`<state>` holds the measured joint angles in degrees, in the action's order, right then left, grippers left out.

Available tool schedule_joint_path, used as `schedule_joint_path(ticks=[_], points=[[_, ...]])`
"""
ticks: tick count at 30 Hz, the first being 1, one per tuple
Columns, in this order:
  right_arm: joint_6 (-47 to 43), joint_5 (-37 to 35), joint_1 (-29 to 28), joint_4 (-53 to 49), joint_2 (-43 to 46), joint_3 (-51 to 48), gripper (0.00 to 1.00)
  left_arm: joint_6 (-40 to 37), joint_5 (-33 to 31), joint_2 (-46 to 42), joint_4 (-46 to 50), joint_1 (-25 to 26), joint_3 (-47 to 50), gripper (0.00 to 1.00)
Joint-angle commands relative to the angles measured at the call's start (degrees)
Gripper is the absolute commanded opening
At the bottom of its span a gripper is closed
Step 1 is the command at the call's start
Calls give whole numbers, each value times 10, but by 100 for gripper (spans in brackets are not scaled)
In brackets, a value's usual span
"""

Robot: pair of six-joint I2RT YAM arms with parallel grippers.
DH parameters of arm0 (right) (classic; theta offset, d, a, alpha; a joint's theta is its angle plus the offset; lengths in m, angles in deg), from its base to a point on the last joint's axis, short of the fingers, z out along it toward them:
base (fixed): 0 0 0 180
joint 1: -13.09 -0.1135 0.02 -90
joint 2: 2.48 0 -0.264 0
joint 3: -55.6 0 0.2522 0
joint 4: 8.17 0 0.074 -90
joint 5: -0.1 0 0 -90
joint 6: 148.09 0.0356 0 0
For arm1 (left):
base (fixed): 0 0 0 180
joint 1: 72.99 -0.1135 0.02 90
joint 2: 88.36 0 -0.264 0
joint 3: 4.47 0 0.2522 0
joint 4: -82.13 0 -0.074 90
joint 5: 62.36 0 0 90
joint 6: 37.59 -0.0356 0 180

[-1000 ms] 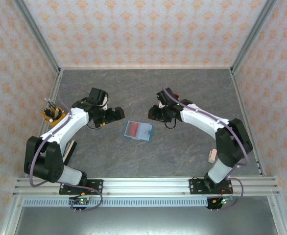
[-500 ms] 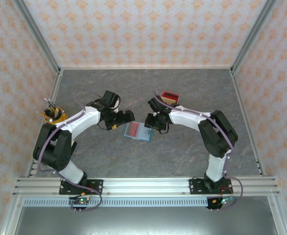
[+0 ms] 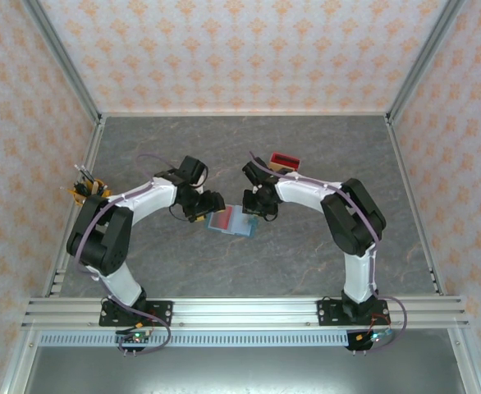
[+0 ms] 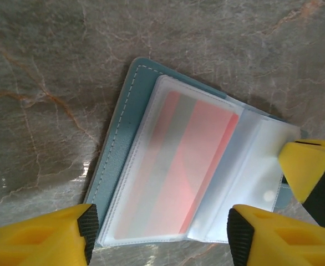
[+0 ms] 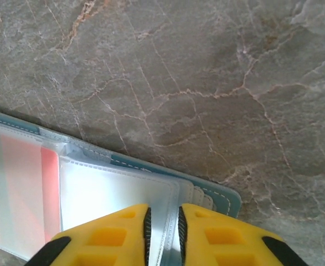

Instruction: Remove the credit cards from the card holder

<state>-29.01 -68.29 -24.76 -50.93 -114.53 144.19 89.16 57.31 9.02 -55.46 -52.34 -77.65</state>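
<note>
Right gripper [image 5: 162, 224] is nearly closed at a clear sleeve [image 5: 112, 194] — pinching it or not, I can't tell. Left gripper [image 4: 160, 238] stands open, straddling the holder [image 4: 120, 138], spread flat on the marbled table [image 4: 40, 66]. No card looks out yet: the red card [image 4: 204, 155] sits behind frosted plastic — thin, flat, inside a stitched teal cover.

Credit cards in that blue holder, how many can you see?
1: a red card inside a clear sleeve of the open card holder. Others may hide in other sleeves.
</note>
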Motion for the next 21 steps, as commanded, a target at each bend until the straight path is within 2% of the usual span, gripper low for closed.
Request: schedule_joint_path(ticks=[1,14,21], points=[[-18,-28,-2,-30,-23,11,21,1,9,12,-4,6,-14,59],[-18,-27,-2,-29,-26,-1,21,0,18,41,-5,11,-21,50],[-17,-20,-2,-26,-27,-4,20,8,30,46,-14,11,-18,50]])
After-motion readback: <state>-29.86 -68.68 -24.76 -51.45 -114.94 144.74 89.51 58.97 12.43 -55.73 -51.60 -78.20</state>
